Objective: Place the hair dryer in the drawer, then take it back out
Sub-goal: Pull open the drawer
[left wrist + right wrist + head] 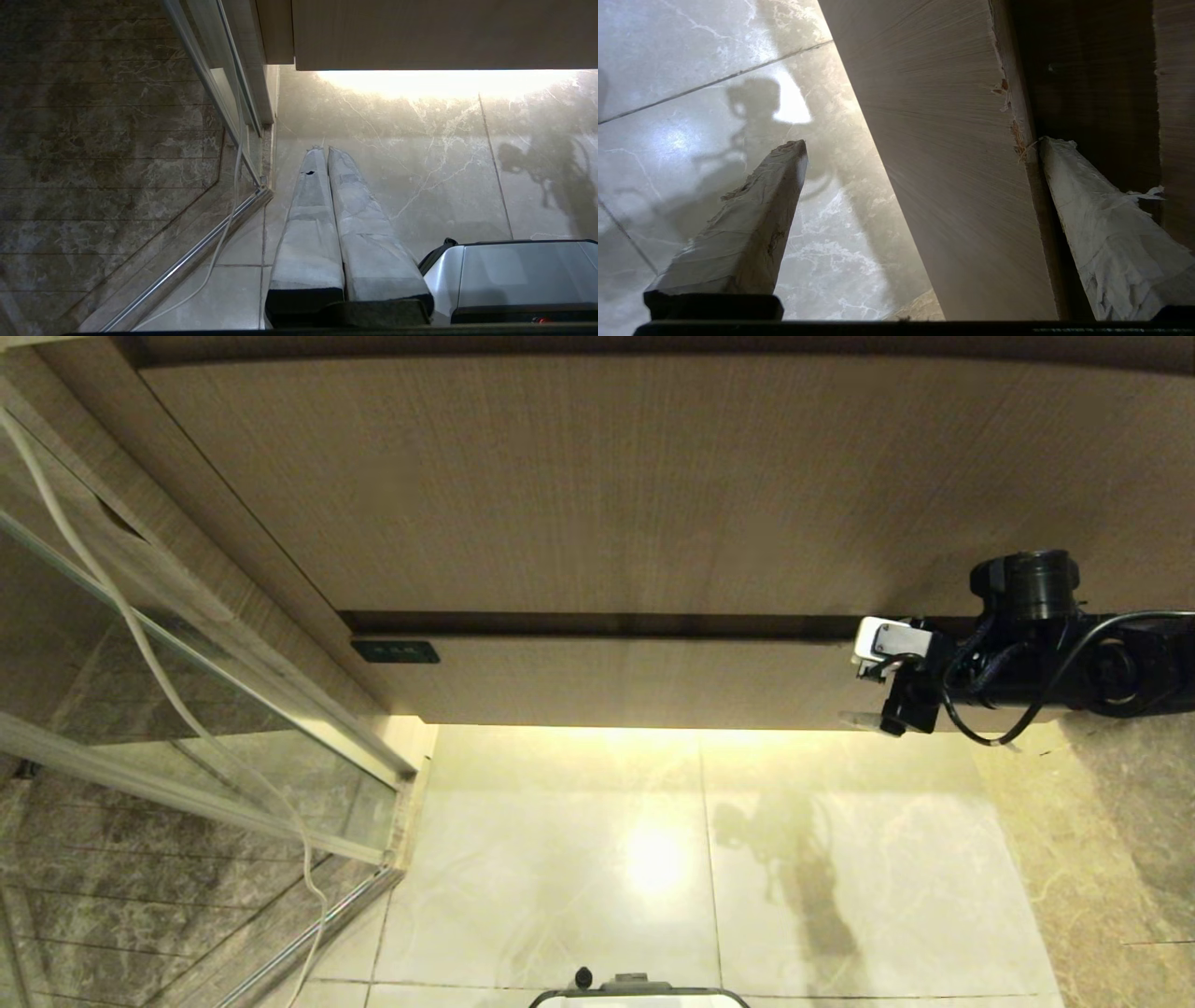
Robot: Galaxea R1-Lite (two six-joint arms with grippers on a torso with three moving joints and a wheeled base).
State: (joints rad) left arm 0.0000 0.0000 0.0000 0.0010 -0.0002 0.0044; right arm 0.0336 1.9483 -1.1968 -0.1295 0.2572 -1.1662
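The drawer (616,681) is shut, the low wood-grain front along the cabinet's bottom edge, black label (395,651) at its left corner. The right gripper (920,144) is at the drawer's right end, spread wide around the front's top edge: one finger (1101,224) in the dark gap above, the other out over the floor, gripping nothing. The left gripper (325,149) hangs closed and empty above the floor tiles (420,154); the hair dryer isn't visible anywhere.
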